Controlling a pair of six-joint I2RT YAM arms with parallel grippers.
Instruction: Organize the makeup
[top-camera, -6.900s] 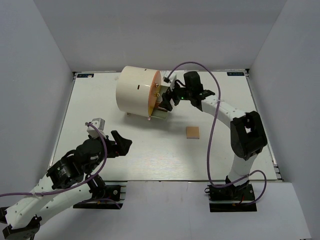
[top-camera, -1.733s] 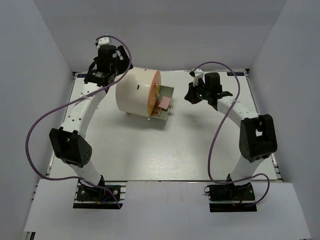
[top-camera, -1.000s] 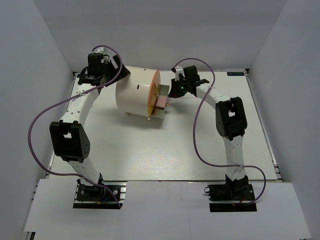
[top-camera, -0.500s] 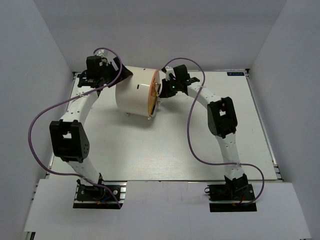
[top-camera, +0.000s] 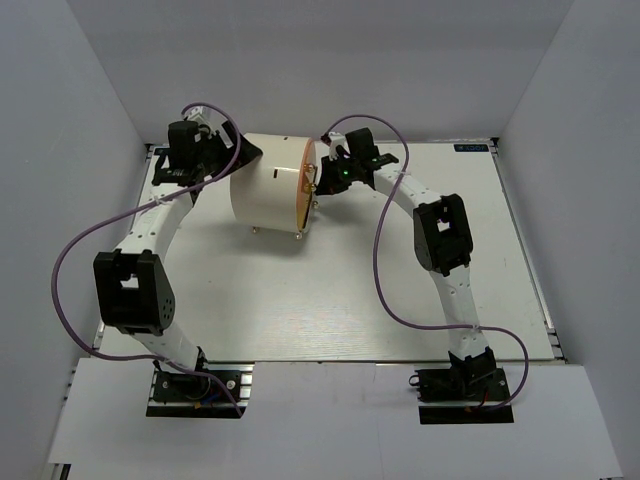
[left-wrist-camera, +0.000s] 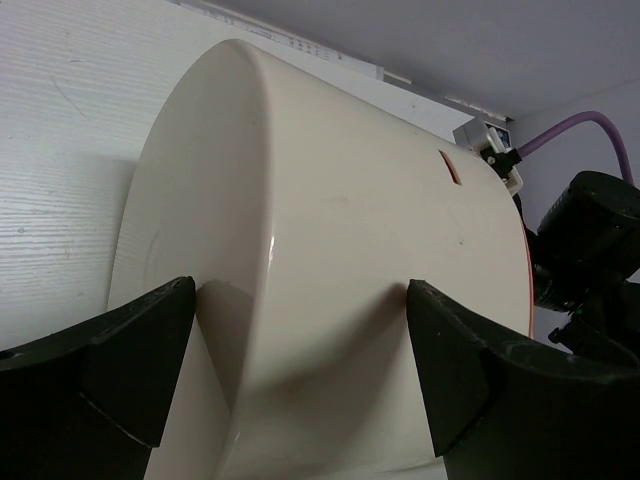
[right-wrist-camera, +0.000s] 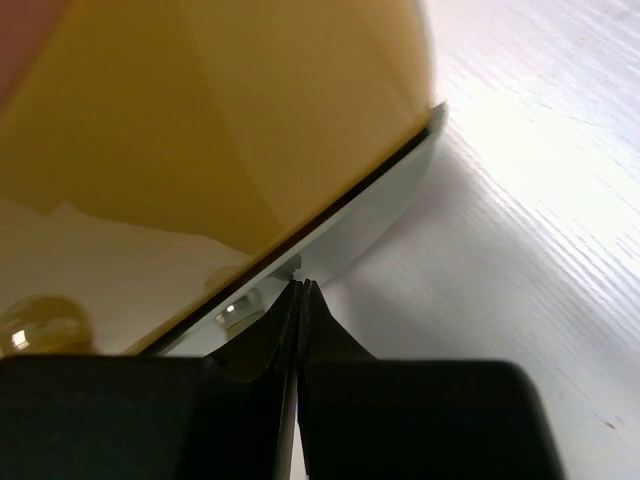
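A: Grippers?

B: My left gripper (left-wrist-camera: 300, 300) has its fingers apart, straddling the back of the cream cylinder (top-camera: 268, 185). They look to be touching its wall, but I can't be sure. My right gripper (right-wrist-camera: 300, 288) has its fingers pressed together with nothing between them, tips at the lower edge of the orange front (top-camera: 308, 190), near a gold knob (right-wrist-camera: 38, 325).

A: Makeup?

B: No makeup shows in any view. My guess is it's behind that front, but I can't confirm.

A: Risks?

B: If I push with the right, the closed tips could skid off the glossy front, or shove the whole cylinder back. The left is only bracing it, not clamping. It's a round body standing on small gold feet, so it won't easily roll, but it may twist.

A: Surface, room?

B: The table (top-camera: 350, 290) is white, smooth and faintly grained, so there's little friction. Plain pale walls (top-camera: 60, 120) close it in on three sides. The purple cable (top-camera: 385, 250) loops loose over the table.
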